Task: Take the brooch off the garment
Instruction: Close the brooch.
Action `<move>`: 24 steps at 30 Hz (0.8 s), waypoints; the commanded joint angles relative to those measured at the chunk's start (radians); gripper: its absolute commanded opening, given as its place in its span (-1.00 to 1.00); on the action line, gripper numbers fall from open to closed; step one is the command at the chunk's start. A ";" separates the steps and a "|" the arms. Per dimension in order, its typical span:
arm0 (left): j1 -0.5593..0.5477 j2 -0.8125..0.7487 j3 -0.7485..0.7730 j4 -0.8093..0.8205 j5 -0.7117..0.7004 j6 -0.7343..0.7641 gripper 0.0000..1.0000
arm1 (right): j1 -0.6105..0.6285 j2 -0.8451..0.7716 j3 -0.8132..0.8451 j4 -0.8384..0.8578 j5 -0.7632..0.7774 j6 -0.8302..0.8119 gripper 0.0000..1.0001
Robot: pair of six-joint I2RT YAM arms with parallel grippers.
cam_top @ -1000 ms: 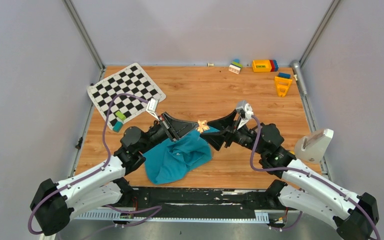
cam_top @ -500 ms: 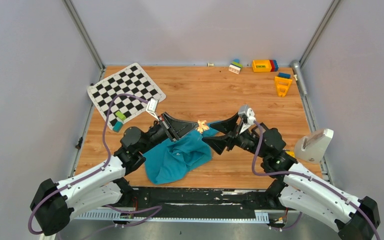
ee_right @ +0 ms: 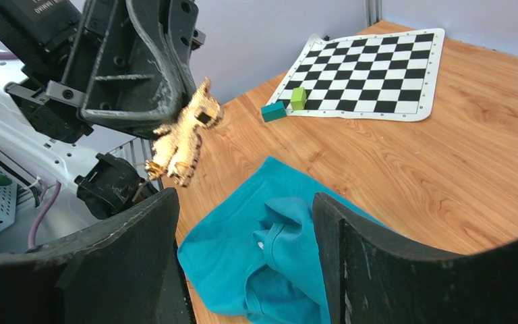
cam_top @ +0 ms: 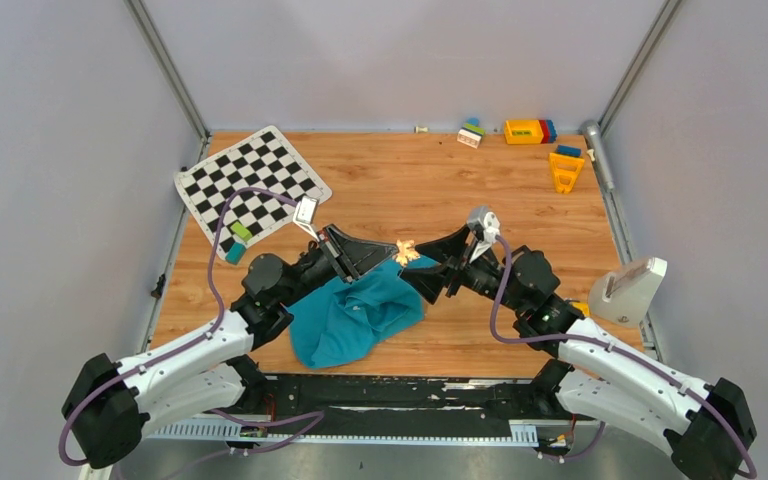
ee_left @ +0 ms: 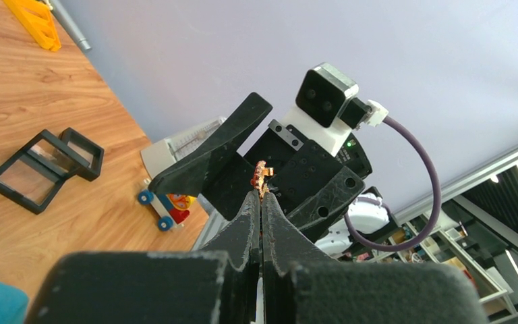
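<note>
L gripper [cam_top: 394, 256] clamped on gold brooch [cam_top: 405, 251], held in air over far edge of teal garment [cam_top: 350, 315], not touching it. Garment lies crumpled on table [cam_top: 410, 190], near front. R gripper [cam_top: 412, 268] empty, jaws wide apart, facing brooch. Vs 1 sec ago: R gripper closer to brooch, jaws wider. L gripper, brooch, garment unmoved.

garment [cam_top: 355, 315]: left edge under left arm [cam_top: 270, 282] | brooch [ee_right: 182, 138]: held end hidden (between the left fingers [ee_right: 141, 67])

Overhead; opposed wrist views, brooch [ee_right: 179, 138] between.
</note>
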 commanded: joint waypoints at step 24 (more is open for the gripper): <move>0.000 0.124 -0.066 0.274 0.076 -0.200 -1.00 | -0.002 -0.003 0.151 -0.123 -0.035 0.065 0.19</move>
